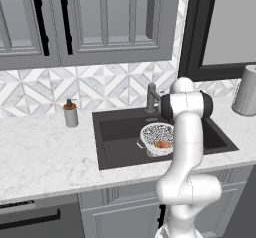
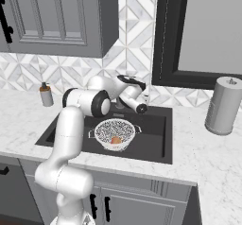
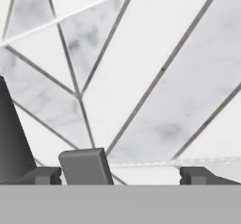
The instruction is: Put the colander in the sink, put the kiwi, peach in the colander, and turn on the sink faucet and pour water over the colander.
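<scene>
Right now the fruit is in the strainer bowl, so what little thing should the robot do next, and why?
Probably nudge the open gripper sideways onto the faucet lever to start the water. The colander already sits in the sink with the peach inside, and the hand view looks at backsplash tiles with a grey faucet part between the fingertips.

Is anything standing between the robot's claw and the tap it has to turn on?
Nothing visible. The open gripper faces the tiled wall, with the sink faucet close beside it.
</scene>
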You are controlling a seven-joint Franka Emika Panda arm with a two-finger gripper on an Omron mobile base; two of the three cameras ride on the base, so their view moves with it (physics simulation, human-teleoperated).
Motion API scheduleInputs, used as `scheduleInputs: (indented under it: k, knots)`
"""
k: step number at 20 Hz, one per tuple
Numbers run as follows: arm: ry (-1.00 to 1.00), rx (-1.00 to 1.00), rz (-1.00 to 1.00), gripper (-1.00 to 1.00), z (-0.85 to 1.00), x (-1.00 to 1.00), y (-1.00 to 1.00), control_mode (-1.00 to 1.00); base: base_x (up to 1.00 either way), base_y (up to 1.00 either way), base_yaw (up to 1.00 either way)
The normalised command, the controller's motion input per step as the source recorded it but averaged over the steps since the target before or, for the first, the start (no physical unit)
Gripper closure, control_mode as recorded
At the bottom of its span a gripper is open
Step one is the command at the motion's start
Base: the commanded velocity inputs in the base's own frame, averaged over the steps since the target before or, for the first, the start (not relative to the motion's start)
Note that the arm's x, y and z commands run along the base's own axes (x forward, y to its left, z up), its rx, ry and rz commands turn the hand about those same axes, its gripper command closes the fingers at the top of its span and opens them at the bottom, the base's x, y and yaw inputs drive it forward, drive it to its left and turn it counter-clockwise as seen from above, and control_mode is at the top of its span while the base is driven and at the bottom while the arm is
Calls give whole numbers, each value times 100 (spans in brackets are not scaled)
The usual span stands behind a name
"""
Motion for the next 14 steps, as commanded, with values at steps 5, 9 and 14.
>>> scheduleInputs:
  k: [5, 9, 14]
  knots:
    - [0, 0, 0, -100, 0, 0, -11, -100, 0, 0, 0]
    - [0, 0, 0, -100, 0, 0, -7, -100, 0, 0, 0]
    - [0, 0, 0, -100, 0, 0, -15, -100, 0, 0, 0]
